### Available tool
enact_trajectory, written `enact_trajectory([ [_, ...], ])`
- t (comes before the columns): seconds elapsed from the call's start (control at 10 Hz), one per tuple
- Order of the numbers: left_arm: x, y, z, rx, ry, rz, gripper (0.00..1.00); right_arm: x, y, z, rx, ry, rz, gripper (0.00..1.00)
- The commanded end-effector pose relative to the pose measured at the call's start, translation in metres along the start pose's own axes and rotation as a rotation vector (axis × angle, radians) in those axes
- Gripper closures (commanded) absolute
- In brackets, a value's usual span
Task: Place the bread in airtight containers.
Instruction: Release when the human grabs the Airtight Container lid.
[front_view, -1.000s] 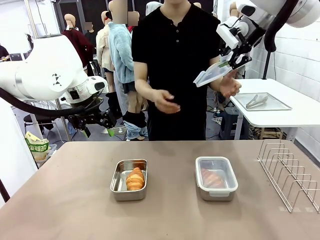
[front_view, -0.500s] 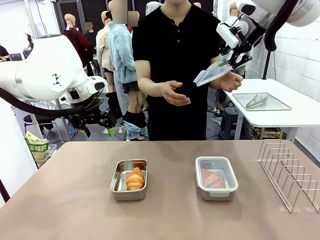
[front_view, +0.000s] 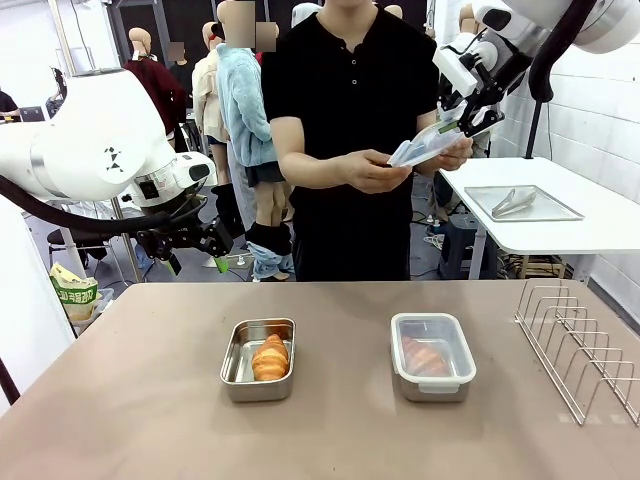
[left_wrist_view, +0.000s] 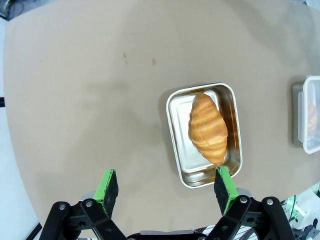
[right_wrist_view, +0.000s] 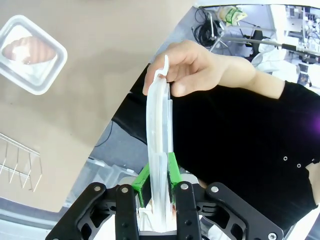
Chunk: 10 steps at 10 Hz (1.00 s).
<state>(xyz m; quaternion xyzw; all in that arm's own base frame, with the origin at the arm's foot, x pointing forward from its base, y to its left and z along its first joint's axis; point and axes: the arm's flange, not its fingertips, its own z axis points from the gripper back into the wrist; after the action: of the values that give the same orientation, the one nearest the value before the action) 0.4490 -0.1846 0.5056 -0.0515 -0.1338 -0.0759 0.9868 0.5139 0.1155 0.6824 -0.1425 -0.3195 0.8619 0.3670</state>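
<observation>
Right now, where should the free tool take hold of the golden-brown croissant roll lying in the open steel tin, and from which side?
Grip the golden-brown croissant roll across its thick middle, coming straight down from above. It lies flat along the length of the open stainless-steel tin, whose walls block any sideways approach. Its ends taper, so the middle likely gives the firmest hold. The open left tool already hangs above it.

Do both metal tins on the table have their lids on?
No, the left tin sits open with a croissant showing, while the right tin has its lid on.
</observation>
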Motion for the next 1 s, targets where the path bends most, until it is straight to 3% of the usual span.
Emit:
enact_trajectory([
  [0.0, 0.0017, 0.0017, 0.0005, 0.008, -0.003, 0.01, 0.0, 0.0019, 0.0031, -0.0005, -0.026, -0.006, -0.002, 1.0],
  [0.9, 0.0017, 0.0017, 0.0005, 0.008, -0.003, 0.01, 0.0, 0.0019, 0.0031, -0.0005, -0.026, -0.006, -0.002, 1.0],
])
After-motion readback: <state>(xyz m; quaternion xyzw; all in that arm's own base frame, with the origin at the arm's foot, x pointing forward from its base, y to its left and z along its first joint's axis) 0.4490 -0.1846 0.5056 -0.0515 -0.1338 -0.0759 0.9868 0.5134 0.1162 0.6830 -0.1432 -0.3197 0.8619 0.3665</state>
